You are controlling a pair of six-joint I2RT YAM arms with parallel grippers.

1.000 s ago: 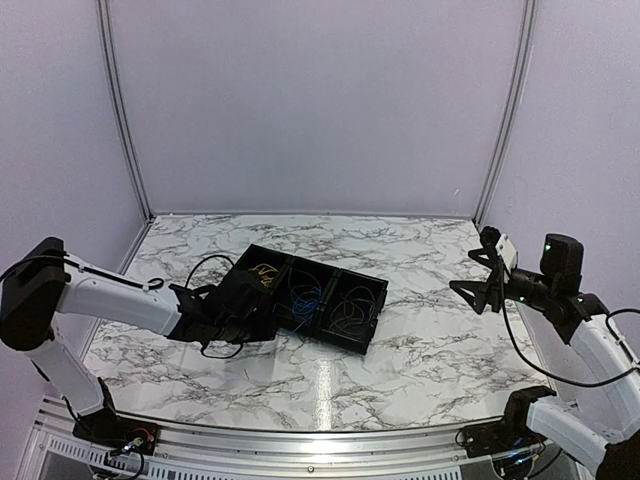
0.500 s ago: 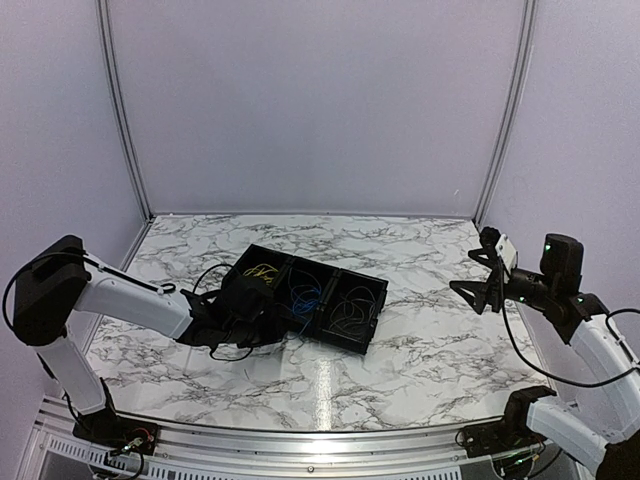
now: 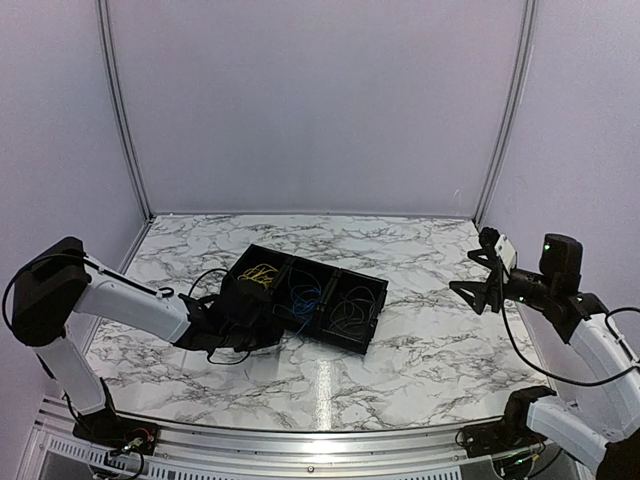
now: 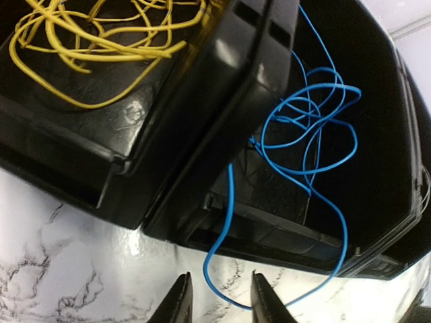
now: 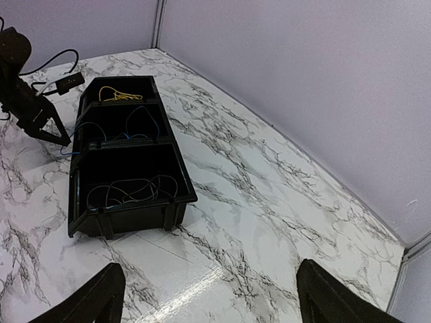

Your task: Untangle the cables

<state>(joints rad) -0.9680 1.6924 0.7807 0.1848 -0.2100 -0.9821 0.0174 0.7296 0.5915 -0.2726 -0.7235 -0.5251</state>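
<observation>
The left gripper (image 4: 219, 299) stands with fingers apart at the near wall of the tray (image 4: 222, 87). It straddles a loop of the blue cable (image 4: 229, 202) that spills from the tray's middle compartment onto the desk (image 4: 81, 282). Close on that loop only, then draw it slowly away from the tray, clear of the yellow cables (image 4: 87, 47) in the tray's end compartment. The right gripper (image 5: 212, 296), also apart, hangs well away from the tray.

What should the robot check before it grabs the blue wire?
1. Left gripper open: ok.
2. Blue wire loop lined up with it: ok.
3. Yellow wires apart from the blue: ok.
4. Blue wire all inside the tray: not ok, a loop hangs over the wall.
5. Right gripper open and out of the way: ok.
6. Blue wire free of knots: cannot tell.
</observation>
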